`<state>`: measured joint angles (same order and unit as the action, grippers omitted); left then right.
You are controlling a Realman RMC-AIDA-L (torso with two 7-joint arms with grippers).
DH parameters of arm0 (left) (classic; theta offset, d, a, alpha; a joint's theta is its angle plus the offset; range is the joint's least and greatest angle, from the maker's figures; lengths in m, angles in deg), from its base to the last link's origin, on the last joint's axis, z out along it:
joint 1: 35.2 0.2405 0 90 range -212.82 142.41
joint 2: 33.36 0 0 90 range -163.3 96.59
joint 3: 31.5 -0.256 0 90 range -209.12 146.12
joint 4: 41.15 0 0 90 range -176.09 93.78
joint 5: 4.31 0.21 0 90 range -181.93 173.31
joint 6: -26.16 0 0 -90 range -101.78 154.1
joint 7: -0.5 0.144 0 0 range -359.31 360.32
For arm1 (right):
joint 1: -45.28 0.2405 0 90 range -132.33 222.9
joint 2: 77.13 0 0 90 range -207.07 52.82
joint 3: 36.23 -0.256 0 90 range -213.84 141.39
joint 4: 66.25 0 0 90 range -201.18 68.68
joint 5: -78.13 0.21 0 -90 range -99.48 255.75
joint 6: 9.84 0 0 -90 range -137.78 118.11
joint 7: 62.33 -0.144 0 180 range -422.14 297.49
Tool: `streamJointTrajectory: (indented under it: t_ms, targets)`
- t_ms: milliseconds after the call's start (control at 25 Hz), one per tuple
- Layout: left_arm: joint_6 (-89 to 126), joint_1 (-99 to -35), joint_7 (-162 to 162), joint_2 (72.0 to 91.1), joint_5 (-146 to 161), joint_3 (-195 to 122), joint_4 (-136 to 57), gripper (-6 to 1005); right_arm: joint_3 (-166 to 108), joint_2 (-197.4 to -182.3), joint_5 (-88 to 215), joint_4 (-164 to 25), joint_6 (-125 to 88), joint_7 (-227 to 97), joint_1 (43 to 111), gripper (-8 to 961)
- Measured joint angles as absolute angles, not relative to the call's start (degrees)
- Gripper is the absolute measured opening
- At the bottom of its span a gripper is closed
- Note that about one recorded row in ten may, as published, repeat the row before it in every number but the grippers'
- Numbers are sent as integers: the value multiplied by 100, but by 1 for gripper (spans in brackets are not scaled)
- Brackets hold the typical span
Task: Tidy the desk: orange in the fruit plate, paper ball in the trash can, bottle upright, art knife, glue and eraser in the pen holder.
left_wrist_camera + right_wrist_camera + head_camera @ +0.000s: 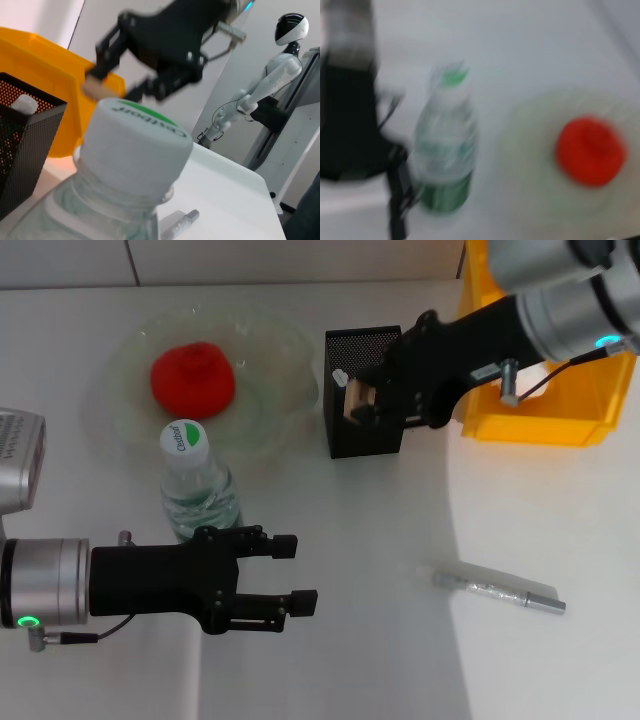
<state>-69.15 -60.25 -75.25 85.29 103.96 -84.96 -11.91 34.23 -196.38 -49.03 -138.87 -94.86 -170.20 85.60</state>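
- While you look down from the head view, the right end effector (352, 400) is pinched on the eraser (351, 402) right over the pen holder (364, 392), with the trash can (545, 390) at 3 o'clock of it. The eraser is light, stiff and small; I judge a grip across its flat faces safest. The orange (193, 377) sits in the fruit plate (282, 400), the bottle (198, 485) upright at 6 o'clock of it.
- Your left end effector (298, 573) hangs spread and empty at 5 o'clock of the bottle. A slim silver tool (498, 589) lies on the worktop (360, 540); knife or glue, you cannot tell.
- In the left wrist view, the bottle cap (137, 137) hides much; something white pokes from the pen holder (25, 140).
- The right wrist view is smeared: only bottle (447, 150) and orange (590, 150) read.
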Motion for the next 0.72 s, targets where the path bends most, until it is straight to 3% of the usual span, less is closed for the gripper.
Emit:
streamJointTrajectory:
  t_ms: [280,720]
  targets:
    - [-6896,-6031,-7523,8519,10397,-8503,-1158,798,2644,-19635,-4253,-13635,-8375,-17001,8250,393]
    - [-6874,-6069,-7517,8521,10405,-8479,-1189,798,2668,-19621,-4763,-12553,-7837,-17037,8855,406]
